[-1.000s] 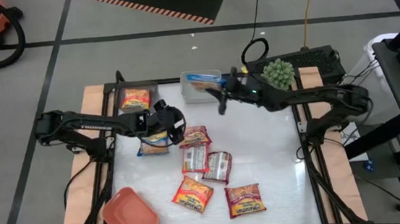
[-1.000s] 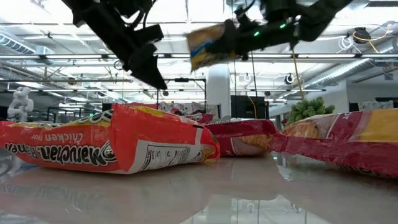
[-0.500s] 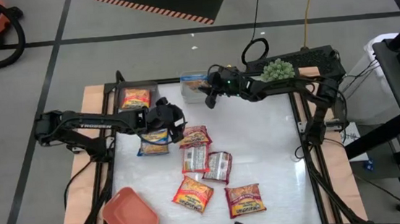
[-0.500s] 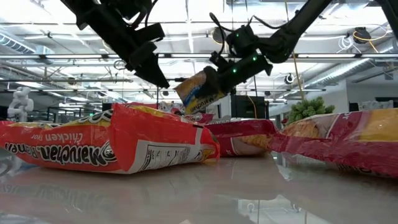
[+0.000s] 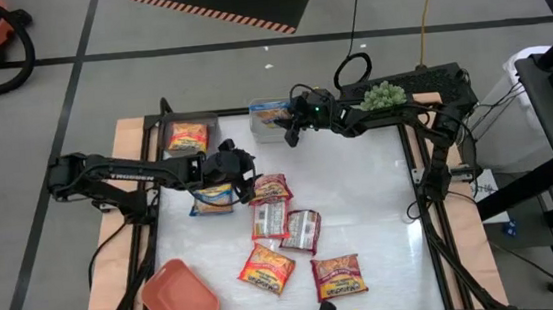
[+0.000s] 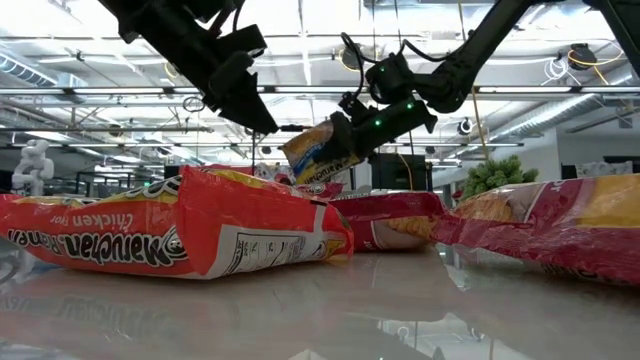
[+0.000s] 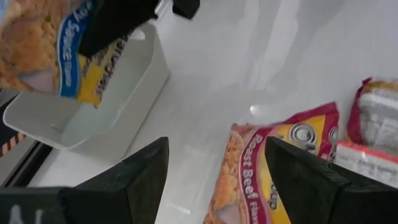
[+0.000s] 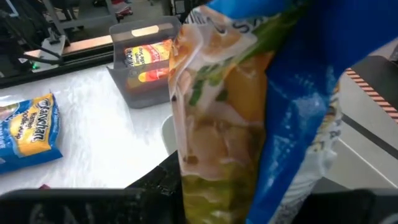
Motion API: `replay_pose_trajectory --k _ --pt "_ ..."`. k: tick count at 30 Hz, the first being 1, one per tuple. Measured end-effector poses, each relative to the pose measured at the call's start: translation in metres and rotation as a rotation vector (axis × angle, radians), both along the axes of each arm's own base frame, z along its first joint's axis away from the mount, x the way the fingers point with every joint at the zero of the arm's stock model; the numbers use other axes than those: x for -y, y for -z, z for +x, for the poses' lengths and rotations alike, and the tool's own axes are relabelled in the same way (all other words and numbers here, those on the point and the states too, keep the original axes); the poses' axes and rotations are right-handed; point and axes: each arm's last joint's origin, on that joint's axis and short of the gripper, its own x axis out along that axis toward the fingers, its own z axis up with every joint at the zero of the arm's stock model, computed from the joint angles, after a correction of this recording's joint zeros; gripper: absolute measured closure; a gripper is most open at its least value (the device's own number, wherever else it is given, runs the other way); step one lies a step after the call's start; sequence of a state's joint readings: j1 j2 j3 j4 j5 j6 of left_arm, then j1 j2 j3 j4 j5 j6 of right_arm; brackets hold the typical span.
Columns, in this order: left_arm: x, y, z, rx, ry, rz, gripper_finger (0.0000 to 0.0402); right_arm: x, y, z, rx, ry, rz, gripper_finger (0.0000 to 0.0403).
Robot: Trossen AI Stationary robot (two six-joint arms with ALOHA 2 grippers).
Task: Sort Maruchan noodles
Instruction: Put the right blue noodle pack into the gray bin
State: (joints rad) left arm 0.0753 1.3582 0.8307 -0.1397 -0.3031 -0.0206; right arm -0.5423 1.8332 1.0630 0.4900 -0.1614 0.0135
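Right gripper (image 5: 292,130) has swung its blue packet (image 6: 318,153) lower, over the clear bin (image 5: 265,110).

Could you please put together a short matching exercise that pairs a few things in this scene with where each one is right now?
Things:
1. blue packet
2. orange packet
3. salmon-red bin
4. left gripper

Places:
A. inside the grey bin
B. held by the right gripper over the clear bin
C. open above the loose packets mid-table
D. table's near-left corner

Pairs: 1-B, 2-A, 3-D, 4-C
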Motion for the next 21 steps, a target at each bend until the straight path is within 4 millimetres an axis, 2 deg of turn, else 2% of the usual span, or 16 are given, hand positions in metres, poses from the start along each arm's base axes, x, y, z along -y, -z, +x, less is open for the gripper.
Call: replay_pose_trajectory --k 9,17,21 --pt "0.001 -0.004 0.003 0.045 0.008 0.006 0.0131 0.001 0.0 0.0 0.007 0.036 0.011 0.0274" --pt "0.004 -0.006 0.005 0.079 0.013 0.003 0.0131 0.005 0.021 0.006 0.01 0.051 0.047 0.0246" --pt "0.007 -0.006 0.005 0.071 0.035 0.018 0.0131 0.005 0.022 0.006 0.006 0.047 0.042 0.0234"
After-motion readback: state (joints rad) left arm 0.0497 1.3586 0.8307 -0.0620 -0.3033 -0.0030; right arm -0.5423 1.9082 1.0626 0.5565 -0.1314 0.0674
